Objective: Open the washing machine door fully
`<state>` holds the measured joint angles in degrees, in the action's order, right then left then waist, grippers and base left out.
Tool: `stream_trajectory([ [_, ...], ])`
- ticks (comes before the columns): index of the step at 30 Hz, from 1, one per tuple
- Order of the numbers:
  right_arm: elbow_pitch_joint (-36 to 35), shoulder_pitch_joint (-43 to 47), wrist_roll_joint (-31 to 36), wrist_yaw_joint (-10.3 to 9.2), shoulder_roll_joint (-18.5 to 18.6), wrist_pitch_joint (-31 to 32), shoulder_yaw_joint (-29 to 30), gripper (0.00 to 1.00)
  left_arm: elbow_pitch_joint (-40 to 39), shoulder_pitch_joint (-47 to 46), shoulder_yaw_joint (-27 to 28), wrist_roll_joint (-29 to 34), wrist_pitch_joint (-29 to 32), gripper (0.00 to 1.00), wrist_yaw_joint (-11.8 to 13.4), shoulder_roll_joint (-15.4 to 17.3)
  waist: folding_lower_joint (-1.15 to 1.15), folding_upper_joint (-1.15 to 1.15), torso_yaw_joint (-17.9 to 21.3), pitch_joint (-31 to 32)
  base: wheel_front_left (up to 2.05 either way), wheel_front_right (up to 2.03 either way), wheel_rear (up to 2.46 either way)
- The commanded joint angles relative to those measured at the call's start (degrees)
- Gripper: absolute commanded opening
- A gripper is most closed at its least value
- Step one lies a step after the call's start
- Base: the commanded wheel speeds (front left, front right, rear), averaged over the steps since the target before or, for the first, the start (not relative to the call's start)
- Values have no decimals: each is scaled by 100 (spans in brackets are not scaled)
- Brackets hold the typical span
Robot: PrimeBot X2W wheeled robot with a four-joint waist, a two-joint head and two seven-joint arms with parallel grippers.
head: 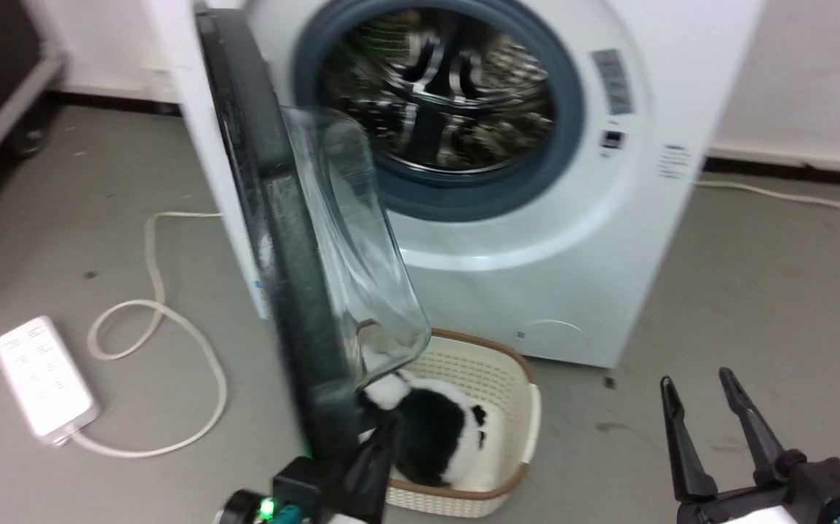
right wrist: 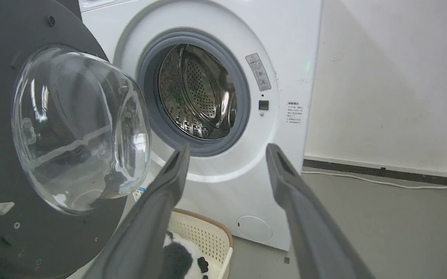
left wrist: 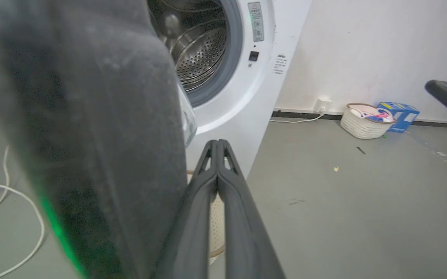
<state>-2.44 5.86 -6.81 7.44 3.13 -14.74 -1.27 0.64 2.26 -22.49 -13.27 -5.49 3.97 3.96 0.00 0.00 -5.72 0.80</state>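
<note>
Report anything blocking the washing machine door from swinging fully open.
Nothing visible does. Outside the washing machine door, a power strip and cable lie flat on the floor, seemingly below its sweep. The left claw, shut, is beside its lower edge.

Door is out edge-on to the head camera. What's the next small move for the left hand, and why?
Probably sweep the shut left hand a little to the robot's left, pushing the washing machine door wider. The hand sits by the door's lower rim on its glass-bowl side, and the door stands roughly square to the washing machine, not fully open.
</note>
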Motion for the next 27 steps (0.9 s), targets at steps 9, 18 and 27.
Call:
stream_trajectory([
  [9, -3, 117, -13, 5, -25, -26, -76, 100, -76, 352, 794, -170, 133, 0, 440, 518, 0, 0, -1043, -37, 0, 0, 0],
  [18, -25, -102, 137, 5, -25, -26, -212, 100, -164, 20, 1592, -465, 396, 0, 513, 1128, 0, 0, -1318, -489, 0, 0, 0],
  [27, -26, -339, 313, 5, -20, -22, -203, 100, 305, -509, 2380, -885, 530, 0, 385, 1792, 0, 0, -1056, -1002, 0, 0, 0],
])
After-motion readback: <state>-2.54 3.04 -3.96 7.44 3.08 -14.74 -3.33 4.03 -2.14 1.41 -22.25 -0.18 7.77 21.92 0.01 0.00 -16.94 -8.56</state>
